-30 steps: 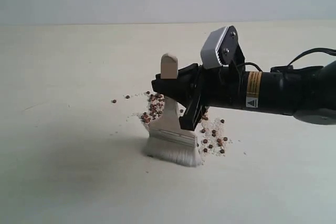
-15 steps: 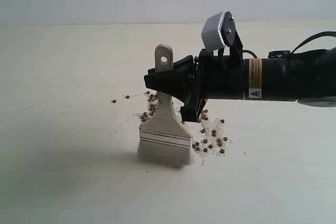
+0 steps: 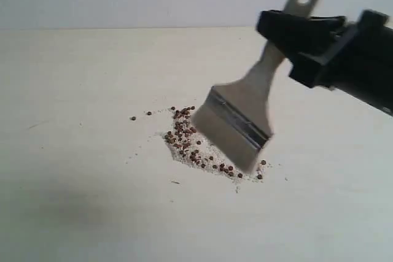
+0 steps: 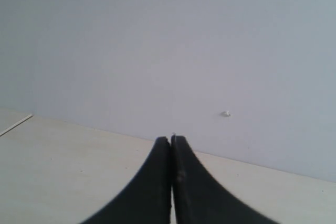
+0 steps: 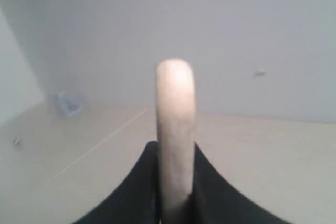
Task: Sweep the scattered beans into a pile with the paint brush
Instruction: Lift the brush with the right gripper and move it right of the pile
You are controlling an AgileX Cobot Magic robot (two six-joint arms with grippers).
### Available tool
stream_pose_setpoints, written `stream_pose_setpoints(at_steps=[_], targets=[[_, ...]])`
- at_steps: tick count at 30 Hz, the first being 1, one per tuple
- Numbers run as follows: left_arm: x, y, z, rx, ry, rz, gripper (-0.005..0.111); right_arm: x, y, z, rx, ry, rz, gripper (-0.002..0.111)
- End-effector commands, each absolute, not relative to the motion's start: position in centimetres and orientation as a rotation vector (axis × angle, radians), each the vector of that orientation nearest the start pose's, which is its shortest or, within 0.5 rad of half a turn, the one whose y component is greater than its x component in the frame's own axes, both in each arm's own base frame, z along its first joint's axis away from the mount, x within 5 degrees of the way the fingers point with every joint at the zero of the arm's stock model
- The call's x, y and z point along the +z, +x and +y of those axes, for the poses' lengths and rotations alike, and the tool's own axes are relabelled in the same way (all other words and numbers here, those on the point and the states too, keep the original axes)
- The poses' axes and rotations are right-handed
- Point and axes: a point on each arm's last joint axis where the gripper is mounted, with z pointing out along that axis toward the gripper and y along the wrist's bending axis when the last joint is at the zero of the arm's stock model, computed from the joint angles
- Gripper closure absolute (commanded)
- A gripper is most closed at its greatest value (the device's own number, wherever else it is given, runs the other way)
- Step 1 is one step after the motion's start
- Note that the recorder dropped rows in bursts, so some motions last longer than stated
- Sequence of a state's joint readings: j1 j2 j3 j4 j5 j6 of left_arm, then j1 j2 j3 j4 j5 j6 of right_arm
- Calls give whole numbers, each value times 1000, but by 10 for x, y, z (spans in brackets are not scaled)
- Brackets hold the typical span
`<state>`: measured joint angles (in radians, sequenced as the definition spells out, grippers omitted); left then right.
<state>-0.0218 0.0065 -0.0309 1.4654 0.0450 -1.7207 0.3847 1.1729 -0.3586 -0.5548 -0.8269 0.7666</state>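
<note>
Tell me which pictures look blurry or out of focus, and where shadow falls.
Exterior view: the paint brush and right pincer are smeared by motion, the beans look fairly crisp, and a faint shadow dims the table at lower left. Left wrist view: the shut left pincer is a dark, soft-edged shape. Right wrist view: the brush handle sits too close, out of focus.

Exterior above table (image 3: 73, 213), wrists facing wall (image 4: 157, 35)

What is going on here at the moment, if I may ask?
The right claw grips the paint brush by its handle, tilted, with the bristles lifted well above the beans. The beans lie in a loose streak on the table, with a few strays apart. The left claw is shut on nothing.
</note>
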Motion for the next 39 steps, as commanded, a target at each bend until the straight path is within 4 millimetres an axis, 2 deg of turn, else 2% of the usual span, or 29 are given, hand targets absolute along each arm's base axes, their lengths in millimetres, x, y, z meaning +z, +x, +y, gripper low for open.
stream_pose_setpoints(at_steps=[1,3,9,13,17,19,25,31,34,36,39], targets=[[222,55,3,-197,-216,1448,107,224,152,64,678,27,1559,108],[222,55,3,-197,-216,1448,107,213,144,50,555,81,1566,108],[222,55,3,-197,-216,1448,107,204,145,33,334,159,1619,108],[222,55,3,-197,-216,1448,107,210,150,28,208,155,1619,108],[222,55,3,-197,-216,1448,107,224,168,33,115,113,1732,108],[222,55,3,-197,-216,1448,107,225,173,32,83,146,1755,108],[222,55,3,-197,-216,1448,107,215,183,29,24,207,1736,108],[222,55,3,-197,-216,1448,107,214,191,30,68,269,1642,108],[222,55,3,-197,-216,1448,107,209,195,33,93,284,1651,108],[222,55,3,-197,-216,1448,107,200,199,38,128,258,1695,108],[222,55,3,-197,-216,1448,107,188,204,58,161,156,1732,108]])
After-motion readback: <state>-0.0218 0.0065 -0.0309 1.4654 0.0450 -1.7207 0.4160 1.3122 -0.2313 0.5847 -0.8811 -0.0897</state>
